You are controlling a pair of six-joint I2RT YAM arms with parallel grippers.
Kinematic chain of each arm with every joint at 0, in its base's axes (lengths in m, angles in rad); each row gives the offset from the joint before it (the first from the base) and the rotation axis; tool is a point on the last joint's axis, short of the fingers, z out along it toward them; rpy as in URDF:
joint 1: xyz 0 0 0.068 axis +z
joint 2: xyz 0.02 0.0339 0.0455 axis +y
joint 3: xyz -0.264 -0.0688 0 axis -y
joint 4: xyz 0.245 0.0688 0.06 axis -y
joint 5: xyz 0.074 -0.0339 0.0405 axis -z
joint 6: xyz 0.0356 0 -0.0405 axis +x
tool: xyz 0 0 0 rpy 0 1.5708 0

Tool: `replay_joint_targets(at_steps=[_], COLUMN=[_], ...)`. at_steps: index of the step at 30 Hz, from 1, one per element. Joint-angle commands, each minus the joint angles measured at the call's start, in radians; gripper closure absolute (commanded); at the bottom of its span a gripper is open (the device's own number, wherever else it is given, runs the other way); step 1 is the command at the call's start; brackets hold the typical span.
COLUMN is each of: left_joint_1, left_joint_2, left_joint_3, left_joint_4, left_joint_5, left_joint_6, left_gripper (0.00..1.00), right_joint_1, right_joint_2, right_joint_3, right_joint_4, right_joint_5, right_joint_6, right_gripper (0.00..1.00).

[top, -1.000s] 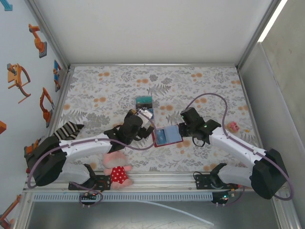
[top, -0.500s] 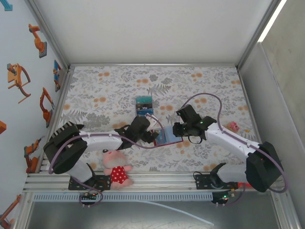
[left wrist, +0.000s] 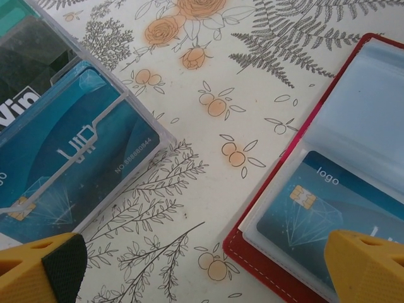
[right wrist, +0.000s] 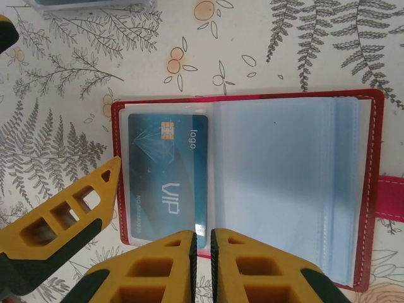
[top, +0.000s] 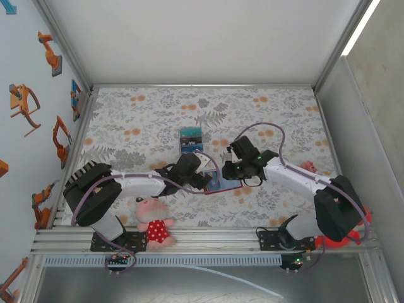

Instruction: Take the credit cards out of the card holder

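My left gripper [top: 203, 174] hangs low over the flowered worktop [top: 265, 113], its fingers spread wide apart with nothing between them. In my left wrist view that left gripper [left wrist: 202, 265] straddles a bare stretch of cloth: one yellow fingertip [left wrist: 44, 268] sits just beside the loose cards [left wrist: 69, 151], and the other overlaps the near corner of the card holder [left wrist: 265, 268].

The card holder [top: 221, 184] lies open flat on the worktop between my two arms, red rim up and clear pockets showing. In my right wrist view the card holder [right wrist: 252, 96] has its closing tab [right wrist: 391, 197] sticking out to the right. One blue card [right wrist: 167, 183], marked with a chip, "logo" and "VIP", sits inside the left pocket; the same blue card [left wrist: 315, 218] shows through the plastic from my left wrist.

My right gripper [top: 225, 170] is still above the holder's edge. Seen from its own wrist, the right gripper [right wrist: 202, 235] has its fingers drawn almost together, only a thin slit left, over the lower corner of the pocketed card. I cannot tell whether anything is pinched in that slit.

The loose cards [top: 190, 140] lie further out on the worktop, apart from the holder, with a clear plastic rim around them. A plush toy [top: 154, 222] lies near my left base.
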Motion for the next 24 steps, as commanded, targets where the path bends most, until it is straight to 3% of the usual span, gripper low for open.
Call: replay_joint_targets(at_steps=[1,24], left_joint_1=[0.012,0.032], left_joint_2=[0.017,0.053], left_joint_3=[0.026,0.043], left_joint_4=[-0.039,-0.110], left_joint_5=[0.017,0.028], left_joint_6=[-0.026,-0.029], left_gripper=[0.03,0.03], right_joint_1=[-0.006,-0.006], right_joint_2=[0.021,0.124], right_joint_3=[0.030,0.001], right_joint_4=[0.021,0.154], right_joint_5=[-0.017,-0.138], right_joint_6=[0.019,0.079], right_gripper=[0.85,0.86])
